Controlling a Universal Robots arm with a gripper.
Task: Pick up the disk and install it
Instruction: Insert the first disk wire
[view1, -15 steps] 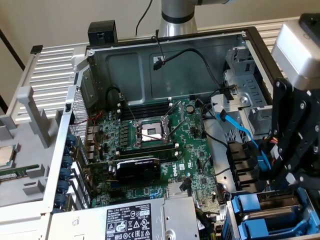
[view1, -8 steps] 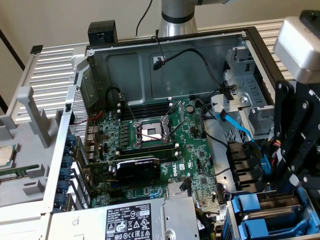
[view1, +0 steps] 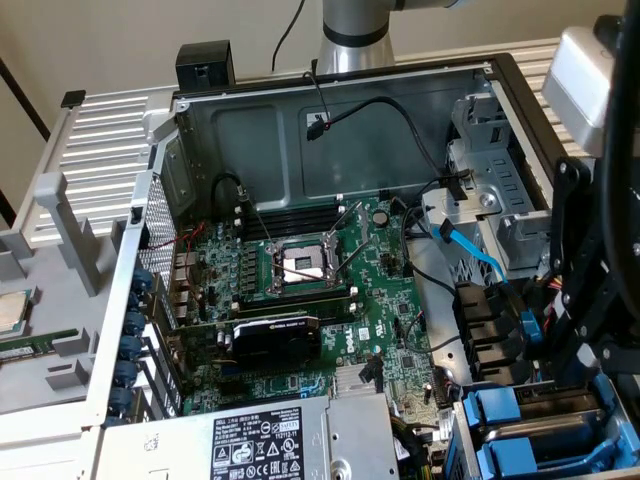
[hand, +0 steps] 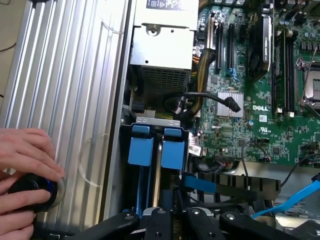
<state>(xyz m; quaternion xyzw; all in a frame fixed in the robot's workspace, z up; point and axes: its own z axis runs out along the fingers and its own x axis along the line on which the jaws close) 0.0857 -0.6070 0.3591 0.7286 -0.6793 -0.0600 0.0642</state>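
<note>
One case (view1: 330, 110): open, lying on its side, its inside showing.
motherboard (view1: 390, 300): green, spread across the middle of the case floor.
power supply (view1: 350, 430): grey box along the case's edge, just beside the cage (hand: 156, 120).
disk (hand: 174, 152): blue-framed, seated in the cage at the case's corner, just beside a second blue-framed drive (hand: 141, 150).
gripper (hand: 173, 202): poised over the disk's end, fingers drawn together; whether they pinch its frame I cannot tell.
hand (hand: 25, 175): resting on a black knob (hand: 31, 192), on the ribbed panel (hand: 75, 75) outside the case.

Two blue drive carriers (hand: 141, 150) side by side beside the motherboard (hand: 250, 127); hand (hand: 22, 162) on black knob (hand: 30, 192).
</note>
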